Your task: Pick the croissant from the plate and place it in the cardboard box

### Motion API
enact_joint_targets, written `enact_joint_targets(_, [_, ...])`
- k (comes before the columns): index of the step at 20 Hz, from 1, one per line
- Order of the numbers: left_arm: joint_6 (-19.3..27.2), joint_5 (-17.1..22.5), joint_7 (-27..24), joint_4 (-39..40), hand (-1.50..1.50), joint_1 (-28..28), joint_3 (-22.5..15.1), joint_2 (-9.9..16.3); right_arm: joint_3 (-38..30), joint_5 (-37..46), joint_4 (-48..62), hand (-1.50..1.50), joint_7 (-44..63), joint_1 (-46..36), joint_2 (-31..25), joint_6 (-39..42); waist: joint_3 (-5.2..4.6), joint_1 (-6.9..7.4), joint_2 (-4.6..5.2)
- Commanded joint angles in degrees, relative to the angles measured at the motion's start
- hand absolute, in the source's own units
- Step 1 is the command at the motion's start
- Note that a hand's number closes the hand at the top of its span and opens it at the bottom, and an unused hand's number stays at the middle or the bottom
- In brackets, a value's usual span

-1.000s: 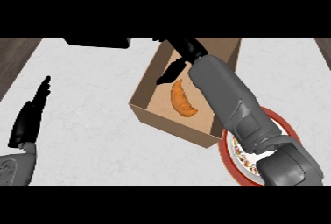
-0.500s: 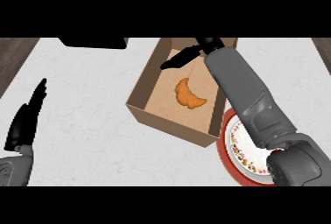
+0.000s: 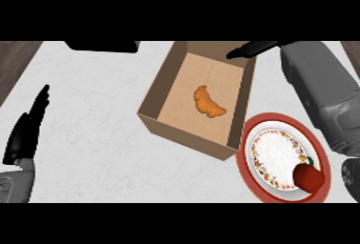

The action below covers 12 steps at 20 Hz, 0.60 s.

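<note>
The orange croissant (image 3: pixel 208 103) lies on the floor of the open cardboard box (image 3: pixel 163 119), near its middle, with nothing touching it. Right of the box stands a red-rimmed plate (image 3: pixel 252 139) with a floral inner ring. My right hand (image 3: pixel 252 48) hovers over the box's far right corner, fingers straight and holding nothing; its grey forearm runs down the right edge. My left hand (image 3: pixel 26 127) rests open at the left edge, fingers pointing up.
A red round object (image 3: pixel 308 176) sits on the plate's near right side. A dark object (image 3: pixel 103 45) lies at the back edge of the white counter. Wooden floor shows at the far left corner (image 3: pixel 15 52).
The croissant, under my right hand a second ago, now lies free in the box. My right hand has drawn back to the right and away from it. The left hand stayed put.
</note>
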Motion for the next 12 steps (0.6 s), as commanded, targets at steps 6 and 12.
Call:
enact_joint_targets(6, [-2.68, 1.39, 0.06, -0.64, 0.00, -0.49, 0.70, 1.70, -0.45, 0.42, 1.13, -1.50, -4.40, 4.66, -12.44, 8.31, 0.10, 0.95, 0.59])
enact_joint_targets(12, [-1.17, 0.00, -0.04, -0.37, 0.00, -1.20, -0.45, 0.33, 2.21, 3.29, 0.80, -1.50, -7.90, 6.19, -19.88, 17.05, 0.17, 1.31, 0.83])
